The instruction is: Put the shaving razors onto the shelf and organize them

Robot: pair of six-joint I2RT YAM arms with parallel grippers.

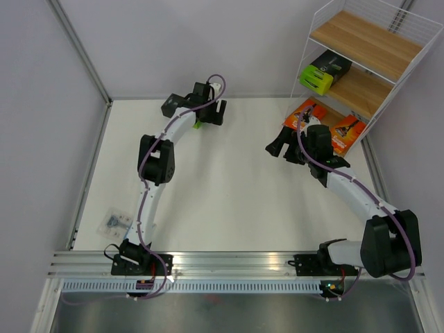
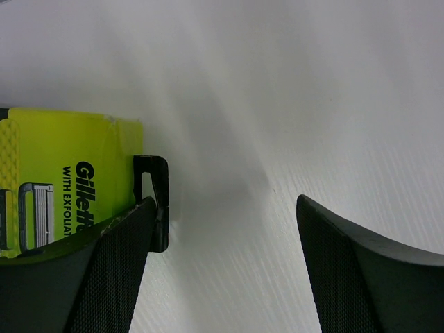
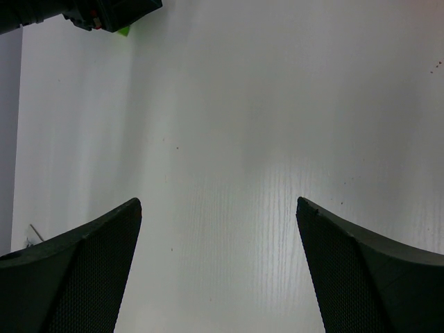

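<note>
The shelf [image 1: 368, 45] stands at the far right. One black box with a lime-green end [image 1: 325, 73] lies on its middle board. Two orange cards [image 1: 305, 112] [image 1: 349, 132] lie at its lowest level. A second lime-green pack [image 1: 198, 125] lies on the table at the far middle, mostly hidden under my left gripper [image 1: 211, 114]. In the left wrist view this pack [image 2: 62, 180] sits left of and partly under my left finger [image 2: 111, 270]; the open left gripper [image 2: 225, 208] has only bare table between its fingers. My right gripper [image 1: 277, 147] [image 3: 218, 208] is open and empty, just in front of the shelf. The clear blister [image 1: 116, 221] lies at the near left.
Grey walls enclose the white table [image 1: 229, 201] on the left, back and right. A metal rail [image 1: 236, 260] runs along the near edge by the arm bases. In the right wrist view the left gripper [image 3: 104, 12] shows at the top left.
</note>
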